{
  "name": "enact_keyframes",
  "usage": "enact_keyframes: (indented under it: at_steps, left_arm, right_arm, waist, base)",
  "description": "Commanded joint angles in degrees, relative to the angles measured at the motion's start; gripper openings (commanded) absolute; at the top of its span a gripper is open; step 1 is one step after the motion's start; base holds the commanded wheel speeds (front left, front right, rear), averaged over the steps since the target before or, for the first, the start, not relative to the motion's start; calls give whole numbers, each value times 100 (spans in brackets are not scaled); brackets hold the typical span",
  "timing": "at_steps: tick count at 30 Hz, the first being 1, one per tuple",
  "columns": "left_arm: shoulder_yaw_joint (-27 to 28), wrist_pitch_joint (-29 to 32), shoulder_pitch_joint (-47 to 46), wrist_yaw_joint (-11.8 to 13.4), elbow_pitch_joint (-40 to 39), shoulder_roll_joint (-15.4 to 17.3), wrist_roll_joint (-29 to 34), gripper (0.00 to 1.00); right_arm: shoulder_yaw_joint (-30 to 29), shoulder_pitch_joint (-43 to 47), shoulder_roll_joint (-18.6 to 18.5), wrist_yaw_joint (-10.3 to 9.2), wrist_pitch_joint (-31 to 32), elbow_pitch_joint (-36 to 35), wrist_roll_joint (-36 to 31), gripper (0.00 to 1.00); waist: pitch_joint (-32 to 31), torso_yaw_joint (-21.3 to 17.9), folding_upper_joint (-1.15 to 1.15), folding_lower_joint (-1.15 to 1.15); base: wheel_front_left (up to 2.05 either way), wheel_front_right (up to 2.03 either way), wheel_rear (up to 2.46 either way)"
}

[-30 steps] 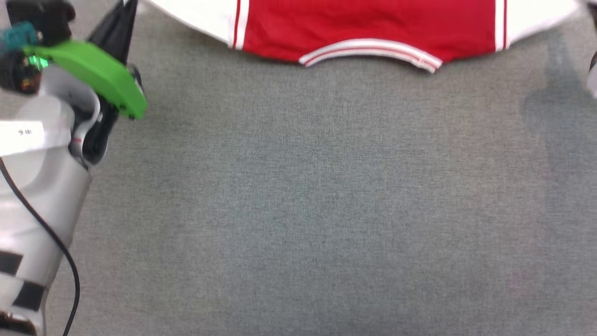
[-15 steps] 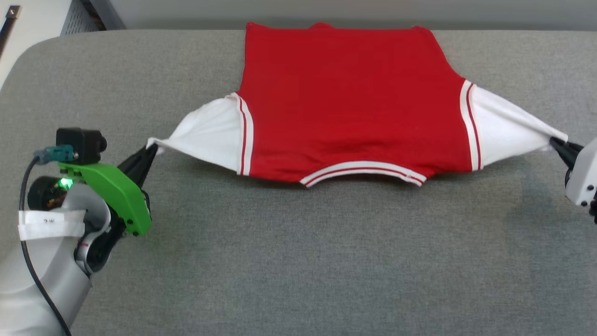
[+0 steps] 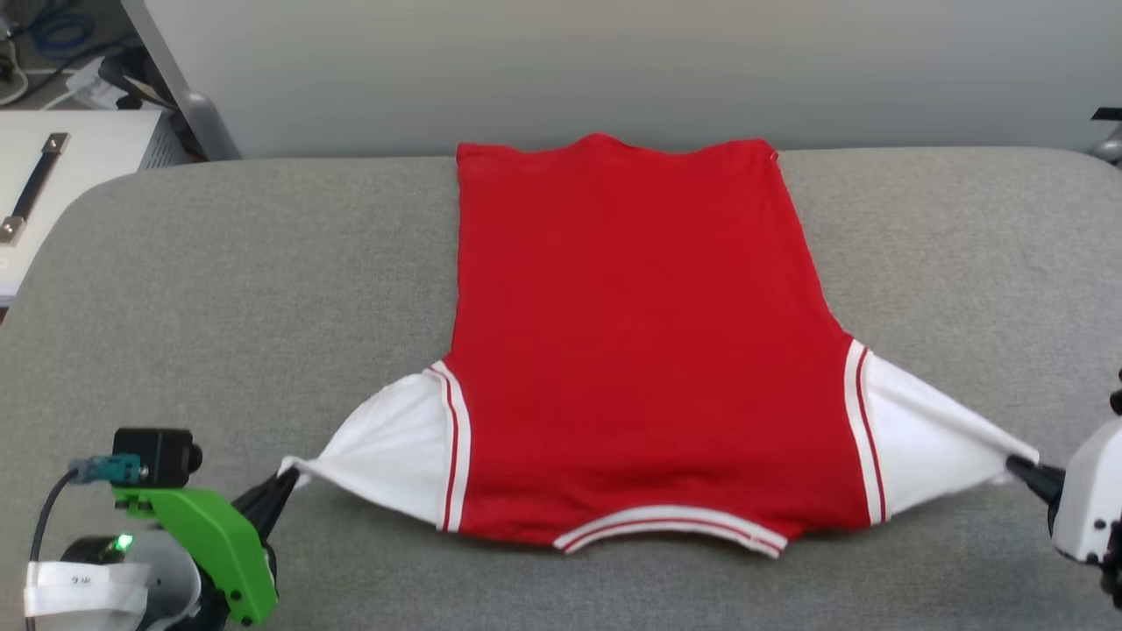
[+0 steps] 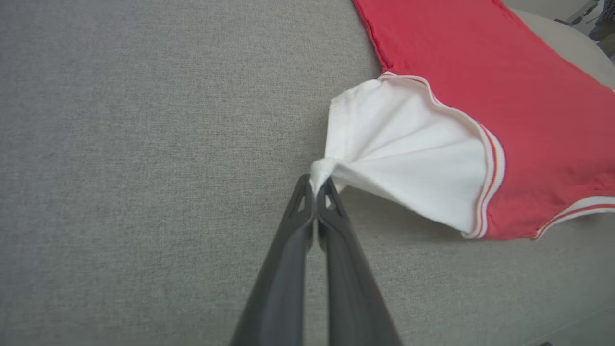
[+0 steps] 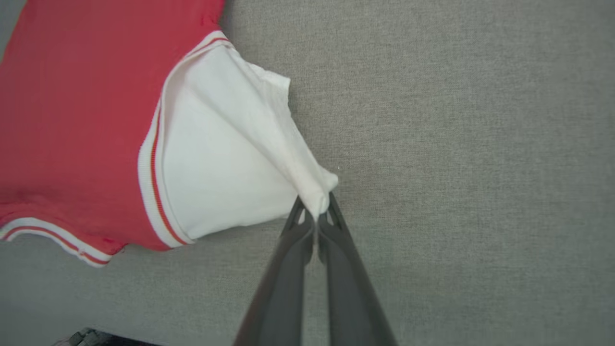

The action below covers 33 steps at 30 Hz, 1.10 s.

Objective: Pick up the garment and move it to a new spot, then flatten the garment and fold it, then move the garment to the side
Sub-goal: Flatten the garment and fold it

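Garment (image 3: 631, 350) spread on tabletop (image 3: 263, 263); sleeve tips pinched by left end effector (image 3: 285, 486) and right end effector (image 3: 1017, 464). Sleeves best lowered together, tension equal.

1. Bright, even, diffuse light falls across all three views; the grey worktop (image 3: 219, 289) reads matte.
2. A soft shadow lies beneath the lifted sleeve of the garment (image 4: 504, 96), beside the left claw (image 4: 317, 185). The right wrist view has a fainter one.
3. The head view is sharp centrally and softer at its lower corners.
4. In the wrist views, the finger bases are blurred and the worktop weave shows clearly.
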Motion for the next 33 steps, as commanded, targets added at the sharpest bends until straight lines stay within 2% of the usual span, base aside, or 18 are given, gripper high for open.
enact_keyframes:
  at_steps: [1,4,10,13,20,21,22,27,33]
  left_arm:
    - [49,68,220,90,-157,158,-121,0]
    - [42,314,514,183,-542,310,-341,0]
    - [-83,782,878,370,-1304,559,-559,0]
    - [-128,900,979,464,-1564,585,-626,0]
    - [-108,1091,985,743,-2069,596,-731,0]
    - [-100,1119,965,788,-2169,596,-737,0]
    - [-108,1160,950,822,-2254,610,-732,0]
    - [-182,1487,845,1059,-2813,704,-703,0]
    - [-121,1661,636,1368,-3441,767,-610,0]
  right_arm:
    - [-159,254,65,-10,200,-182,-48,0]
    - [-324,730,82,-10,536,-641,-302,0]
    - [-714,1469,494,-10,1146,-1380,-502,0]
    - [-875,1600,663,-10,1246,-1541,-557,0]
    - [-1032,1466,712,-10,1379,-1722,-624,0]
    - [-1025,1420,682,-10,1390,-1768,-628,43]
    - [-1042,1384,669,-10,1405,-1796,-626,100]
    - [-1093,954,600,-10,1570,-2010,-439,100]
    - [-1141,-158,370,-10,1868,-2092,-346,100]
  waist:
    - [-146,-50,0,1]
    - [-191,-28,0,1]
    - [-209,-4,0,1]
    - [-164,2,0,1]
    - [42,37,0,1]
    - [87,54,0,1]
    - [137,70,0,1]
    - [533,208,0,1]
    - [1180,482,0,1]
  base:
    - [0,0,0]
    - [0,0,0]
    - [0,0,0]
    - [0,0,0]
    - [0,0,0]
    - [0,0,0]
    - [0,0,0]
    - [0,0,0]
    - [0,0,0]
